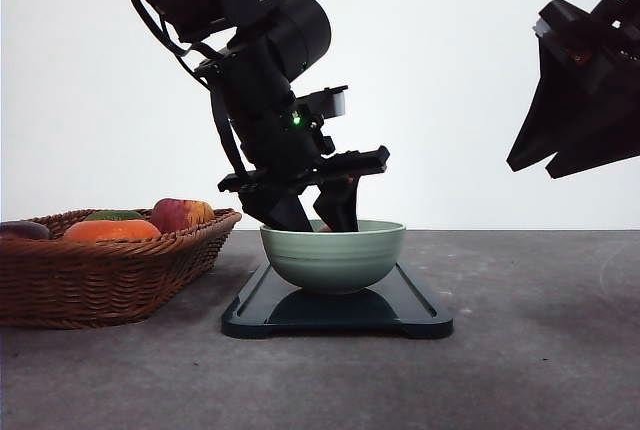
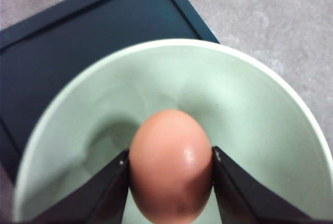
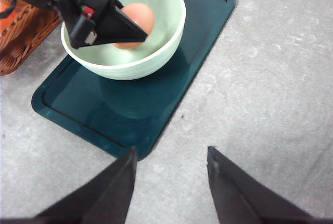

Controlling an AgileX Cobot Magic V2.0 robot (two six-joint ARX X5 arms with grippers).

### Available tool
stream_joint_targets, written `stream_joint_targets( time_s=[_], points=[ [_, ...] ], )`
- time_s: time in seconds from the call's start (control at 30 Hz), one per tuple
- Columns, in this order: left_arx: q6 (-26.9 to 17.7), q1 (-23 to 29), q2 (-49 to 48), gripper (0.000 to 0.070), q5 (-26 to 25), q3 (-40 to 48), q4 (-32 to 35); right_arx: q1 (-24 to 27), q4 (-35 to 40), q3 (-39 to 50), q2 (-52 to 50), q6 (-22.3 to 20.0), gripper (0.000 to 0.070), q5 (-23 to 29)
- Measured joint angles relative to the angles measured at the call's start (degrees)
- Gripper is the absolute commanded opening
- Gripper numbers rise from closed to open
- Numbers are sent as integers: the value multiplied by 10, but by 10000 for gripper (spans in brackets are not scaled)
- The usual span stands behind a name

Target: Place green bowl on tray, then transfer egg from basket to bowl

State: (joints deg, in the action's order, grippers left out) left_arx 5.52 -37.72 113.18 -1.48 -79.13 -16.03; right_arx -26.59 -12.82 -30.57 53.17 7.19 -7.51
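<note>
Egg, brown and smooth, is hidden in the front view, where the black left arm leans down and its fingers (image 1: 315, 212) dip into the pale green round bowl (image 1: 333, 255). That bowl sits on the dark flat tray (image 1: 337, 312) on the grey counter (image 1: 520, 350). A brown woven basket (image 1: 110, 265) of fruit stands just beside the tray. The right arm's fingers (image 1: 560, 155) hang high, well apart from the bowl.

From the left wrist, the two fingers (image 2: 106, 190) are clamped on the egg (image 2: 170, 164), held inside the bowl (image 2: 250, 109).

From the right wrist, its own fingers (image 3: 171, 182) are spread apart over the counter (image 3: 270, 78), near the tray (image 3: 130, 114).
</note>
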Motion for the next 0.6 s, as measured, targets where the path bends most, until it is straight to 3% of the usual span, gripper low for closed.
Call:
stream_joint_targets(
  time_s=[0.1,0.2,0.27,0.4,0.6],
  points=[
    [0,-3,8,210,0,0,3,0,0,0,0,3,265,0],
    [0,-8,10,343,0,-1,4,0,0,0,0,6,265,0],
    [0,-11,10,393,0,-1,5,0,0,0,0,7,265,0],
    [0,-14,11,394,0,-6,-15,0,0,0,0,8,265,0],
    [0,-13,13,394,0,-59,-96,0,0,0,0,8,265,0]
  ],
)
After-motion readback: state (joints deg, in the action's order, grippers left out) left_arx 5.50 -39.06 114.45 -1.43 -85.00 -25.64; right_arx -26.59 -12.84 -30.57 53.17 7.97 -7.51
